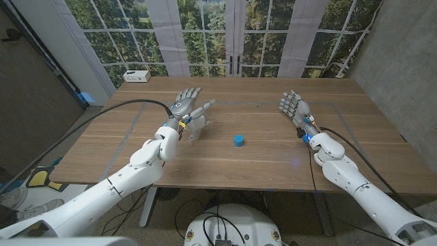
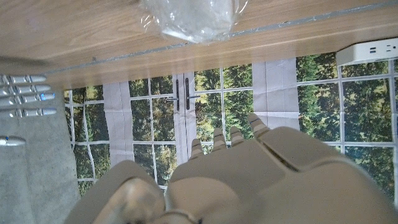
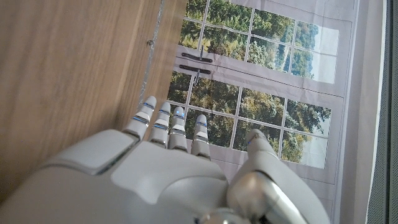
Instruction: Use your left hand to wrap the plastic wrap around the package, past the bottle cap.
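Observation:
A clear, crinkled plastic-wrapped package (image 1: 195,127) lies on the wooden table (image 1: 273,160), left of centre. A small blue bottle cap (image 1: 239,140) sits to its right, a short gap away. My left hand (image 1: 186,104) hovers just behind and above the package, fingers spread and holding nothing. In the left wrist view the package (image 2: 193,18) lies on the wood beyond my left hand (image 2: 249,180), with no contact showing. My right hand (image 1: 295,106) stands open on the table's right side, palm upright, far from the cap. My right hand (image 3: 174,168) holds nothing in its own wrist view either.
A white power strip (image 1: 137,76) sits at the table's far left corner, also seen as the power strip (image 2: 367,53) in the left wrist view. Thin grey tape lines (image 1: 341,109) mark a rectangle on the table. A cloth backdrop printed with large windows hangs behind the table.

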